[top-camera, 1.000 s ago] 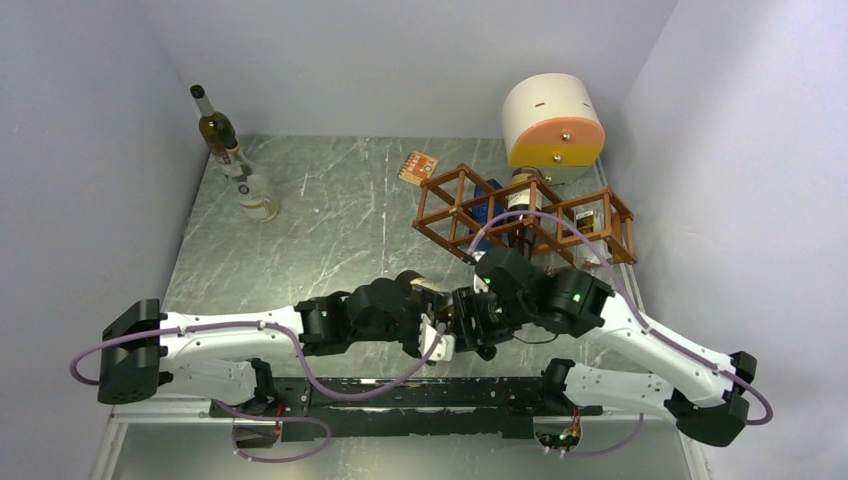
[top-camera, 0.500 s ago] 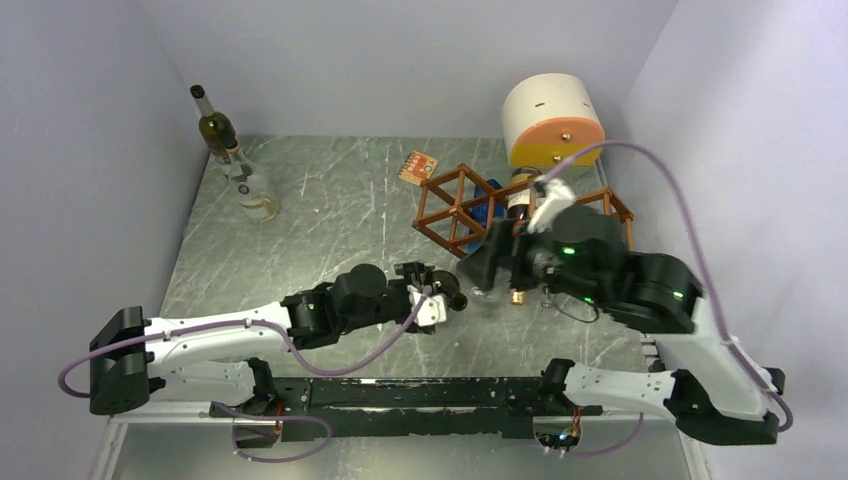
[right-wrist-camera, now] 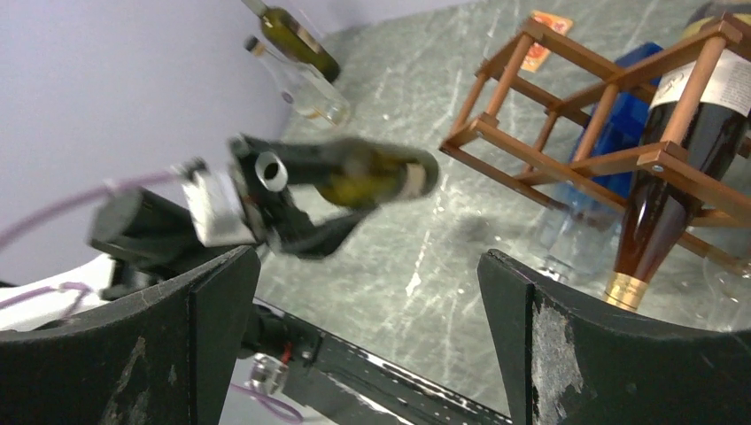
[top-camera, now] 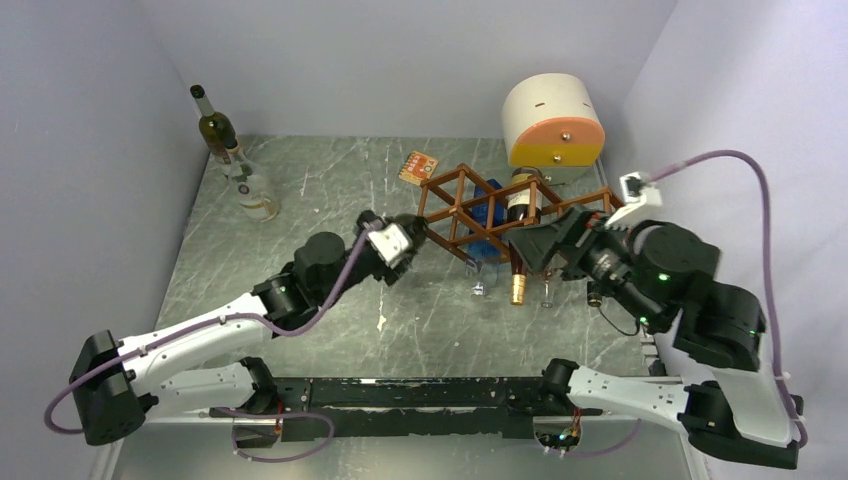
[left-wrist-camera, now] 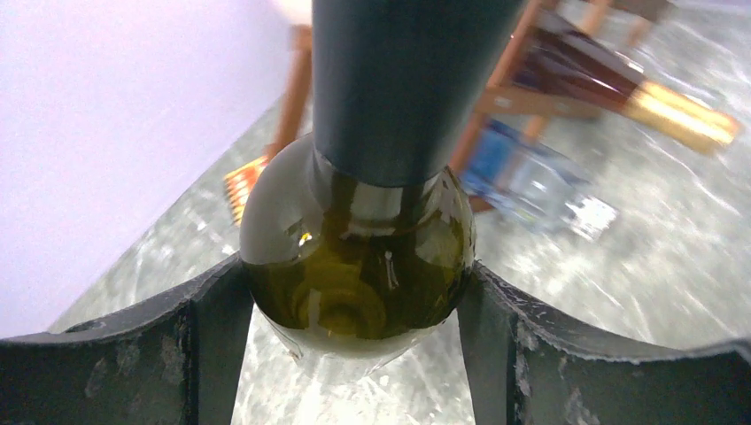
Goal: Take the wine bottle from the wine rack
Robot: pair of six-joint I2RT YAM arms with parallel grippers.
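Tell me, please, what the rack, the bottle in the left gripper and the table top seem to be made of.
Rack: probably wood, possibly wood-look metal; thin reddish-brown bars with a matte finish and a screw at one joint.
Held bottle: dark green glass, glossy and see-through, with bright highlights.
Table top: grey, veined and slightly shiny. It could be a stone-look sheet or scratched metal; I cannot tell which.

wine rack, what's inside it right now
A dark bottle with a gold-foil neck and a blue-and-clear bottle lie in the wine rack. Its right-hand cells are mostly hidden behind the right arm.
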